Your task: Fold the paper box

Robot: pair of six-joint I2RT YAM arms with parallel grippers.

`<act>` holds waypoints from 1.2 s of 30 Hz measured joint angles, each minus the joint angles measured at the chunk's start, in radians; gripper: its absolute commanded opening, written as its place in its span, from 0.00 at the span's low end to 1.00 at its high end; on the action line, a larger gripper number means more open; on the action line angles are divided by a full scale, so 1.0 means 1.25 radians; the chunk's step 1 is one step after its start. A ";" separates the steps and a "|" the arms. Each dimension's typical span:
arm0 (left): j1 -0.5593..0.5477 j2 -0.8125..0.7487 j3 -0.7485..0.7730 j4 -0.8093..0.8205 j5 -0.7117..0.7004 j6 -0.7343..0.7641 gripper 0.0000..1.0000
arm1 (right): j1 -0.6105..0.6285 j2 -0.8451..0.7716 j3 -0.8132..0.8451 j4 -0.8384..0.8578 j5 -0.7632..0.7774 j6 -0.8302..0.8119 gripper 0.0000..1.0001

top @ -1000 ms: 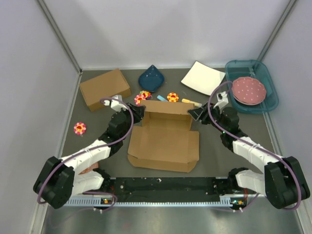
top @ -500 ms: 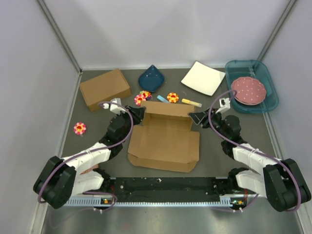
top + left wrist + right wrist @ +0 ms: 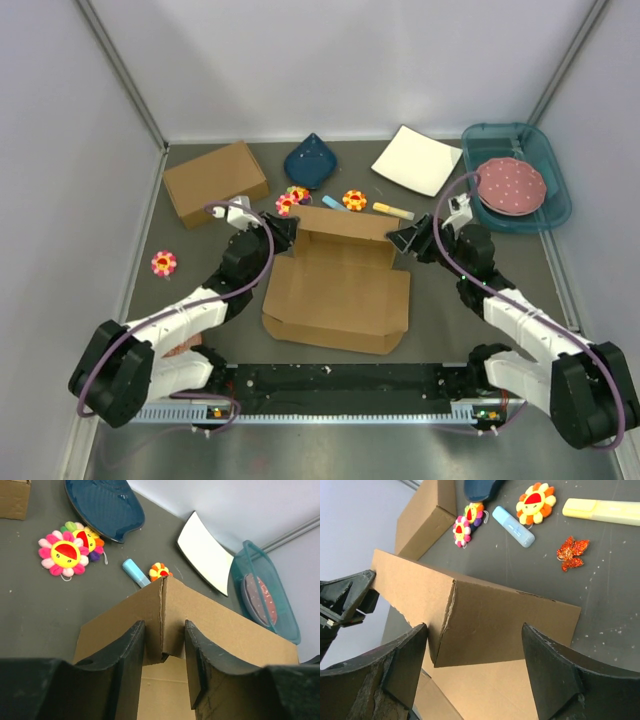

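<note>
Top external: fixed above and behind my bases, looking down and forward, far enough to hold the whole table (image 3: 430, 330).
Left wrist: on my left arm, very near, facing far-right past my left gripper (image 3: 164, 630).
Right wrist: on my right arm, very near, facing far-left past my right gripper (image 3: 474, 630).
Shared: all three see the paper box (image 3: 340, 290) back wall; both wrists see the light blue marker (image 3: 136, 573).

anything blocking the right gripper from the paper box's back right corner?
Nothing visible. The right gripper straddles that corner of the paper box, fingers open on either side, with only cardboard between them.
</note>
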State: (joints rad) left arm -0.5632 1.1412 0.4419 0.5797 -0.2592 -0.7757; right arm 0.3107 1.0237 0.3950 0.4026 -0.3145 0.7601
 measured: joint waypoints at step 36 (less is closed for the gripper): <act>0.066 0.052 0.182 -0.263 0.044 0.014 0.68 | -0.036 0.061 0.182 -0.182 -0.022 -0.004 0.81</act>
State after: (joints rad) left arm -0.4812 1.2057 0.6697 0.2504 -0.2043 -0.7578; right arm 0.2653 1.1004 0.6231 0.1753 -0.3420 0.7555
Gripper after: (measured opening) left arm 0.684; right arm 0.849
